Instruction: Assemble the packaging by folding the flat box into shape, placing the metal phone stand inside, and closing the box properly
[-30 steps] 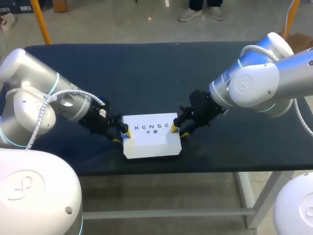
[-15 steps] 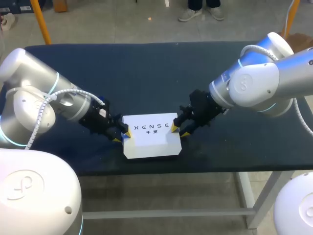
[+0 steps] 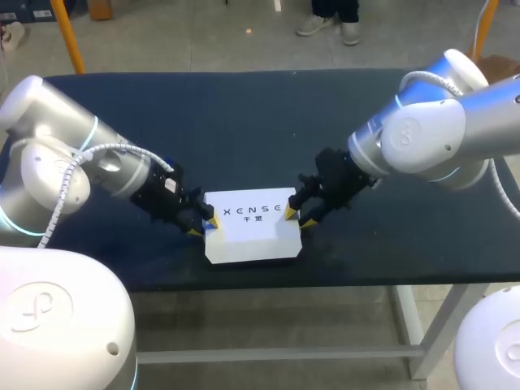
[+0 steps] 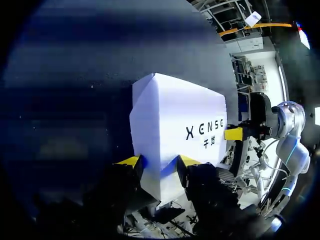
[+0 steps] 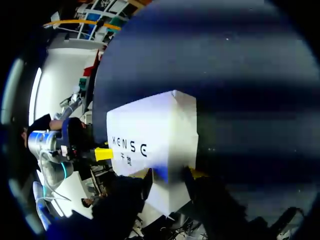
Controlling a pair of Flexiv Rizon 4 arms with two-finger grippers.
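Note:
The white box [image 3: 252, 237] lies closed and flat on the dark blue table [image 3: 244, 130], near its front edge. No metal phone stand shows in any view. My left gripper [image 3: 203, 225] is at the box's left end, closed on it, its yellow tips against that edge. My right gripper [image 3: 295, 218] is at the right end, also closed on the box, tips on the edge. In the left wrist view the box [image 4: 175, 115] runs out ahead from between my gripper [image 4: 159, 161], with the other arm's yellow tip at the far end. The right wrist view mirrors this: box [image 5: 155, 135], gripper [image 5: 170, 174].
The table's front edge [image 3: 268, 284] runs just in front of the box. Dark tabletop stretches behind and to both sides of the box.

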